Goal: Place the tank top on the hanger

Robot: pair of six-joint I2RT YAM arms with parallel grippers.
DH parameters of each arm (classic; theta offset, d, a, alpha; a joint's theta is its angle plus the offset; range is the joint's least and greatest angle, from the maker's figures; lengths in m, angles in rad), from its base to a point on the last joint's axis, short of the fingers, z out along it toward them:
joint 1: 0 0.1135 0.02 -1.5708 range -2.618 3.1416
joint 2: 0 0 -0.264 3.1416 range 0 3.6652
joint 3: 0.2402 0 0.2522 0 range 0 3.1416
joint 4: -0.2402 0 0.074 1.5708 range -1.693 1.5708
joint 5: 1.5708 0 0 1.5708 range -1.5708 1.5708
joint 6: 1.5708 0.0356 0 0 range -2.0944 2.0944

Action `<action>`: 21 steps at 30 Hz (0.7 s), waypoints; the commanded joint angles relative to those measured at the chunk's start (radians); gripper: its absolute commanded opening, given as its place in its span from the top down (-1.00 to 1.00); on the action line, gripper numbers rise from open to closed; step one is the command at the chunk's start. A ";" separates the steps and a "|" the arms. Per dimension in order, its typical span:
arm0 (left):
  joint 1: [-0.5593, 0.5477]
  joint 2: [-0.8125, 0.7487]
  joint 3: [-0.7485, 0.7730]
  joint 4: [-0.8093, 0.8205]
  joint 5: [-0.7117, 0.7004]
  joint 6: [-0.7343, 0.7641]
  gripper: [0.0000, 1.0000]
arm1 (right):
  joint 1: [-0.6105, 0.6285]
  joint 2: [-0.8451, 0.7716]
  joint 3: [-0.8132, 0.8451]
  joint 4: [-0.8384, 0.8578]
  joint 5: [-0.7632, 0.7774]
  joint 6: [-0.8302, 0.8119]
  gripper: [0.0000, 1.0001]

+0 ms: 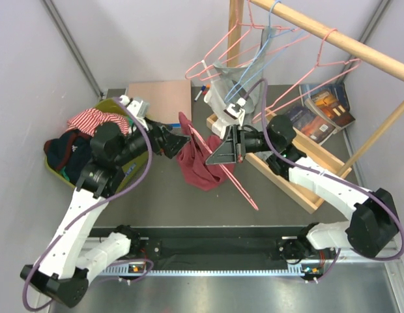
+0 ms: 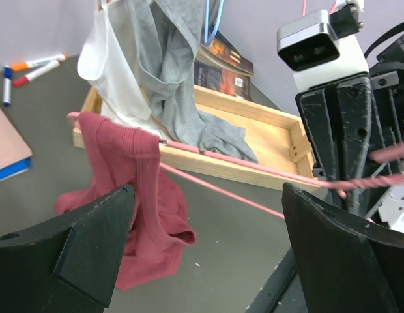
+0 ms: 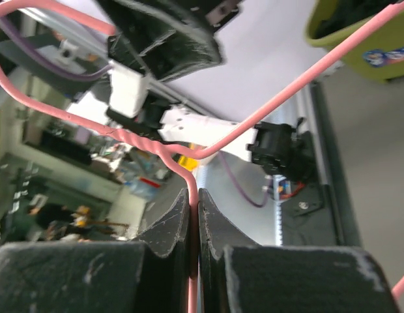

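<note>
On the hanger our right gripper pinched the neck, steadying it. Our left gripper gaped alongside, tank top seemingly draped.

The tank top hangs on the hanger (tray behind it).

The dark grey desk carries a green bin of clothes at its left edge. A flat pinkish board lies at the back, with markers just beside it. A wooden tray sits on the right, books behind it. The tank top dangles its lower folds over mid-desk.
</note>
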 commanded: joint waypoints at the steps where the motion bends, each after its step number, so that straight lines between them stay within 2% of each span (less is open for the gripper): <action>1: -0.001 -0.111 -0.102 0.187 -0.085 0.050 -0.98 | 0.007 -0.070 -0.032 -0.170 0.089 -0.312 1.00; 5: 0.001 -0.194 -0.215 0.212 -0.214 0.070 -0.98 | 0.012 -0.104 -0.057 -0.259 0.130 -0.445 1.00; 8: -0.001 -0.198 -0.182 0.163 -0.236 0.041 -0.98 | 0.026 -0.130 -0.054 -0.319 0.149 -0.517 1.00; 11: -0.001 -0.185 -0.149 0.124 -0.187 0.042 -0.96 | 0.037 -0.165 -0.060 -0.346 0.172 -0.546 1.00; 16: -0.001 -0.242 -0.134 0.104 -0.072 0.191 -0.84 | 0.064 -0.231 -0.023 -0.428 0.189 -0.560 1.00; 21: -0.001 -0.230 -0.162 0.126 0.055 0.234 -0.71 | 0.070 -0.311 -0.037 -0.440 0.179 -0.530 1.00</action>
